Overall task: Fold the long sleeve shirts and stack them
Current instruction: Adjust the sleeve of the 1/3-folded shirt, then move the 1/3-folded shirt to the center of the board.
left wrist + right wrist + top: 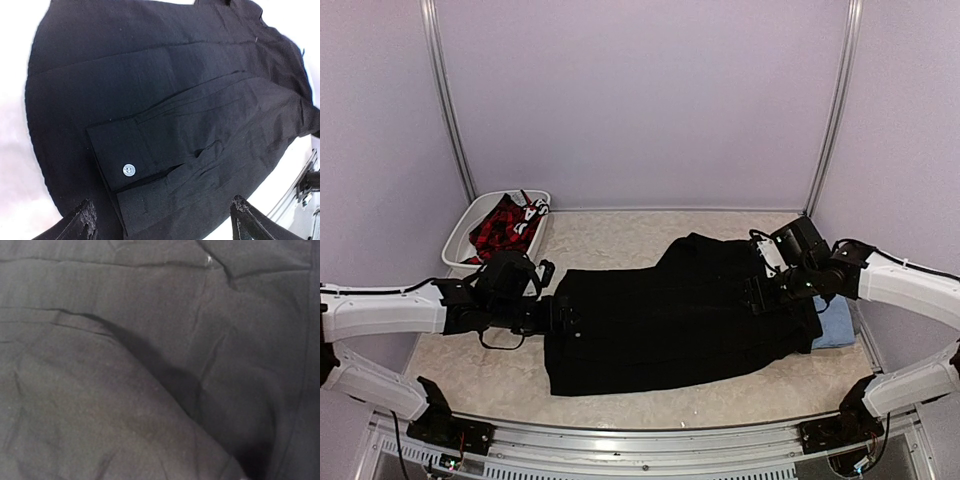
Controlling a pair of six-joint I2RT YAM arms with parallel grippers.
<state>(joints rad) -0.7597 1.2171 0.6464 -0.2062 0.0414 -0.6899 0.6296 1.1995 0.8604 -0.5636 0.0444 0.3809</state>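
Cuff [131,145] with white button [129,170] lies just below my left jaws, spread wide, holding nothing. Black shirt [670,320] lies on the tabletop [620,235], sleeve [210,115] folded across; blue shirt [836,326] peeks out at its right end. Right jaws low over the cloth, grip impossible to tell. Soft, limp, light: I'd pinch hem corners.

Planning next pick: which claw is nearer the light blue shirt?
Right. The right claw is over the black shirt, beside the light blue shirt; left claw at the black shirt's opposite edge.
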